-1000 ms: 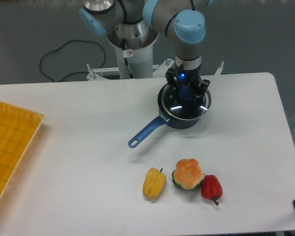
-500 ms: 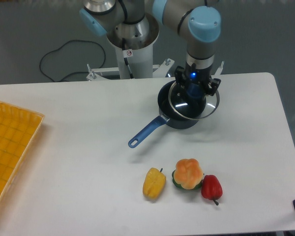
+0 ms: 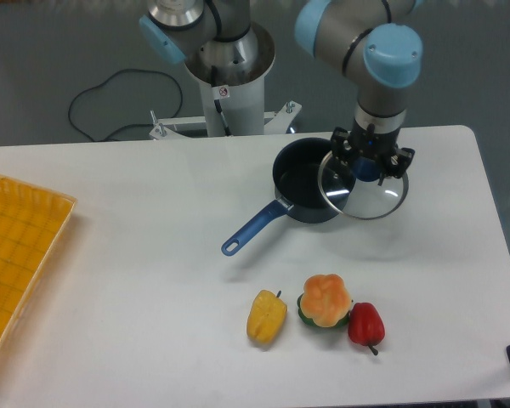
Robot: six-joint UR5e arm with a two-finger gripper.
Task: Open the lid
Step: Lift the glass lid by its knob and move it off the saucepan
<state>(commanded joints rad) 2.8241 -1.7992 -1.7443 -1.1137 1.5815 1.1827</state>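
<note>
The round clear glass lid (image 3: 367, 197) with a metal rim hangs in the air, off to the right of the dark blue saucepan (image 3: 304, 183). My gripper (image 3: 370, 164) is shut on the lid's blue knob from above and holds it lifted, with its left edge still overlapping the pan's right rim. The pan is uncovered and its dark inside shows. Its long blue handle (image 3: 252, 227) points toward the front left.
A yellow pepper (image 3: 267, 316), an orange-and-green vegetable (image 3: 325, 300) and a red pepper (image 3: 365, 323) lie in a row at the table's front. A yellow tray (image 3: 17, 255) sits at the left edge. The arm's base stands behind the pan.
My gripper has lifted the lid off the saucepan and carried it to the right. The pan has stayed in place and is now open.
</note>
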